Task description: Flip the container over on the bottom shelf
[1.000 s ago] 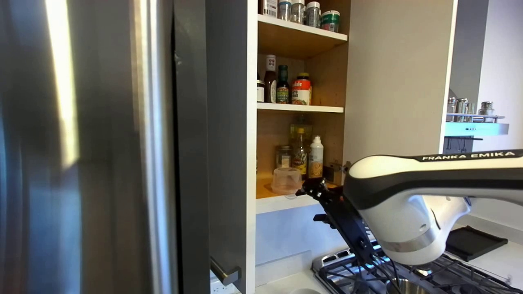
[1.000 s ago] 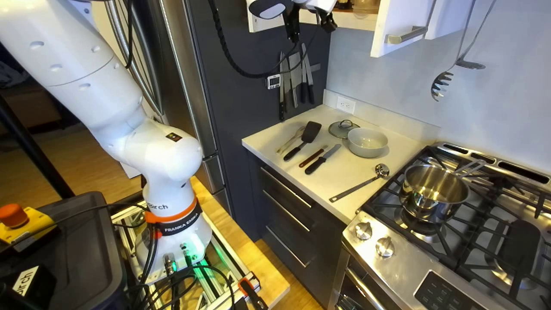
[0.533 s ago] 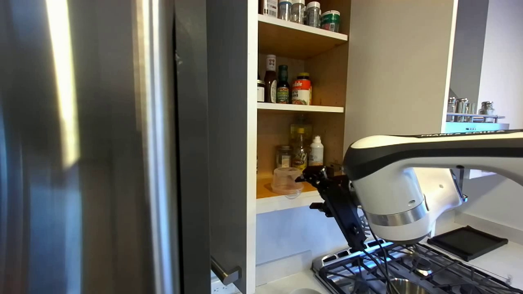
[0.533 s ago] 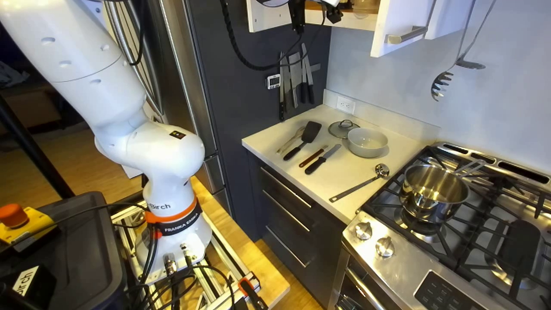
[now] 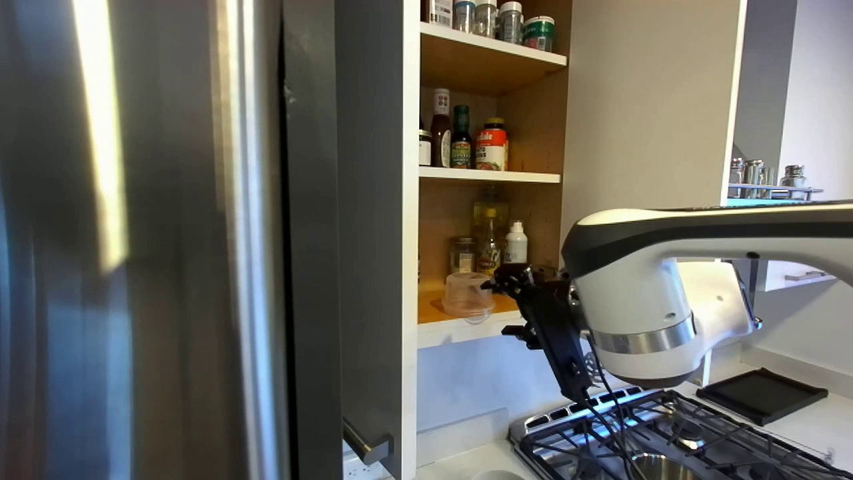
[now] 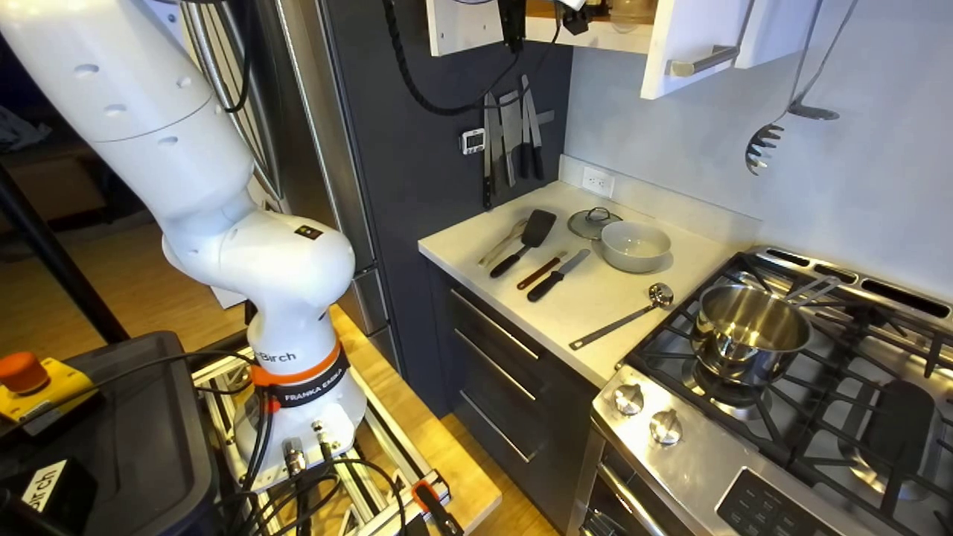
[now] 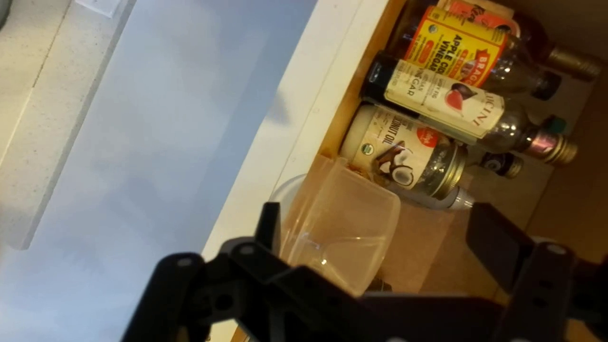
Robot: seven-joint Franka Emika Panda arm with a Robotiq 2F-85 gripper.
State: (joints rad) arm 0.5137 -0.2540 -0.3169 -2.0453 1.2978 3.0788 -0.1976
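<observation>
A translucent plastic container (image 5: 463, 293) stands on the bottom shelf (image 5: 466, 330) near its front edge, narrow base up and wide rim down. A clear curved rim (image 7: 287, 187) sticks out past the shelf edge beneath it. The container (image 7: 349, 228) also shows between my fingers in the wrist view, its near side partly hidden by them. My gripper (image 5: 495, 308) is open and empty. One finger is at the height of the container's upper part, the other below the shelf edge. Whether a finger touches the container, I cannot tell. In an exterior view the gripper (image 6: 575, 21) is partly cut off.
Behind and beside the container stand a coconut oil jar (image 7: 403, 147), vinegar bottles (image 7: 441, 102) and a white spray bottle (image 5: 516, 243). The middle shelf (image 5: 490, 176) is above. The stove (image 5: 666, 427) with a pot (image 6: 752, 335) is below.
My gripper has risen from about the shelf edge to the height of the container's upper part, mostly in the first half second. The container has not visibly moved.
</observation>
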